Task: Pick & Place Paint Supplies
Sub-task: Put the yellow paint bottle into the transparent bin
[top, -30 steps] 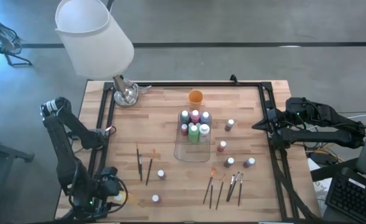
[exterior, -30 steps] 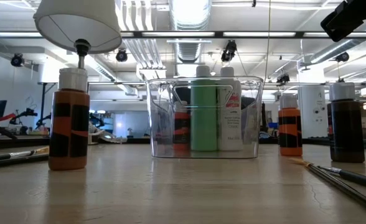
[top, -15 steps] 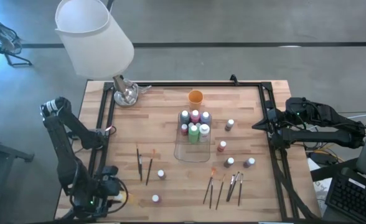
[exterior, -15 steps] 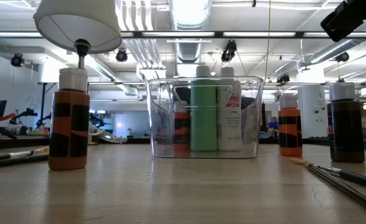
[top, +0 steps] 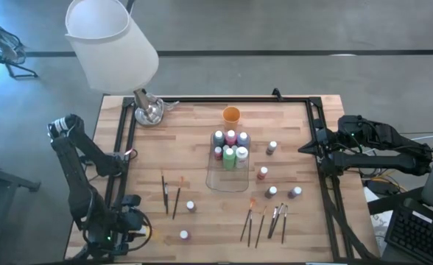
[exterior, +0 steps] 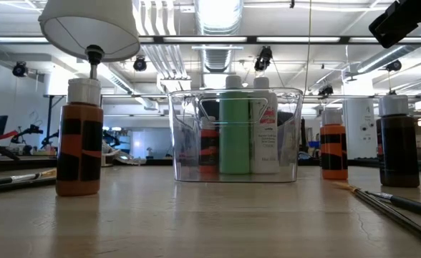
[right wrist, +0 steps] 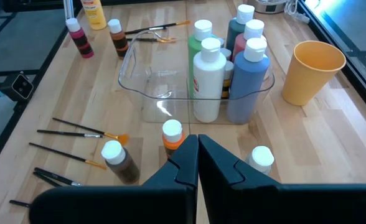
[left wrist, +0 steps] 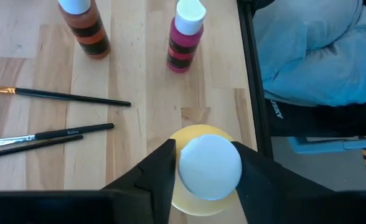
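My left gripper (top: 132, 224) is at the table's near left corner, shut on a yellow paint bottle (left wrist: 198, 132) with a white cap. My right gripper (right wrist: 197, 149) is shut and empty, and hangs at the table's right edge (top: 308, 147). A clear tray (top: 227, 177) at mid-table holds several bottles (top: 230, 146) standing at its far end. Loose bottles stand right of the tray (top: 272, 147) and near the front left (top: 191, 206). Three dark brushes (top: 169, 195) lie left of the tray, and several brushes (top: 264, 221) lie at the near right. My left gripper has the bottle's white cap (left wrist: 209, 167) between its two fingers, one on each side. The fingers come from above, pointing down. The bottle is upright. I cannot tell whether its base is on the table.
An orange cup (top: 231, 114) stands beyond the tray. A lamp with a white shade (top: 113, 44) has its base (top: 149, 110) at the far left corner. A black frame (top: 121, 154) runs along the table's left, far and right edges.
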